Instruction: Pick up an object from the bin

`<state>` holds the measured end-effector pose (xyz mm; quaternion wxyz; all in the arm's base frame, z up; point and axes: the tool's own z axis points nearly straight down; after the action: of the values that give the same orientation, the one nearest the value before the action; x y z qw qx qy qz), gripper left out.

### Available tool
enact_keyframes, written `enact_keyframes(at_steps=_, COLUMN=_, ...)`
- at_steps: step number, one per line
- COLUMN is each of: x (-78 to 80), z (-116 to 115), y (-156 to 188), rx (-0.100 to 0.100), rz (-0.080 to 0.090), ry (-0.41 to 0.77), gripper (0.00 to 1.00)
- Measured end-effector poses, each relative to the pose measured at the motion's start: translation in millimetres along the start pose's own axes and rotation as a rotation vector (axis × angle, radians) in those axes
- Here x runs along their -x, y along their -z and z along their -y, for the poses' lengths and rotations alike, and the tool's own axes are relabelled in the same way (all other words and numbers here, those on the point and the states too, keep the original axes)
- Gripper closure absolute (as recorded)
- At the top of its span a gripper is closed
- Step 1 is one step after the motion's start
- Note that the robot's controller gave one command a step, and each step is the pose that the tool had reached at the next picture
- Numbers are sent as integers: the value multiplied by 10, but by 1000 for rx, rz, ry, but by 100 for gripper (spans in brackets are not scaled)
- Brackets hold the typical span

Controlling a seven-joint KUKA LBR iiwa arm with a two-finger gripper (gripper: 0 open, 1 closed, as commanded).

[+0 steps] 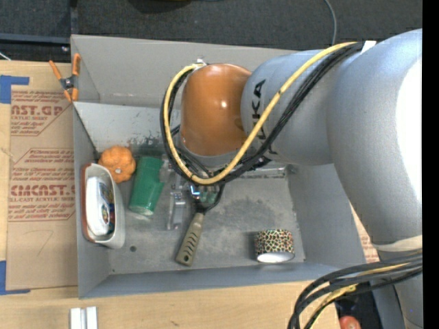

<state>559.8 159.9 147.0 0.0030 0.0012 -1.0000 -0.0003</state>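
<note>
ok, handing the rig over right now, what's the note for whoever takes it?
Claw: low in the middle of the bin; can't tell whether it's open or shut, or whether it grips anything.
Nearest things: green cylinder lying just to its view-left, tan handle just below it in the view.
Further off: orange ball, white oval dish, leopard-print tape roll.
Done: arm is down in the bin.
Left: confirm a grasp, then lift one thing out.

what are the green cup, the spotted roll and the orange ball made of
The green cup looks like plastic: smooth, even colour. The spotted roll is probably tape: leopard print wound round a pale core. The orange ball is unclear, perhaps foam or plastic; matte, ridged.
</note>
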Motion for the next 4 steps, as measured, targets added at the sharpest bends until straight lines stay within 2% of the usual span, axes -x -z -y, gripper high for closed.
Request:
enact_keyframes(at_steps=1, x=17, z=9, y=49, rx=1, rz=7, ry=-2, gripper=0)
enact_keyframes(at_steps=2, x=-368, z=716, y=-781, rx=0, rz=0, ry=481, gripper=0)
enact_keyframes(at_steps=3, x=232, z=107, y=-448, rx=1, rz=11, ry=544, gripper=0)
enact_keyframes(at_steps=4, x=-241, z=596, y=-724, rx=-1, rz=-10, ry=490, gripper=0)
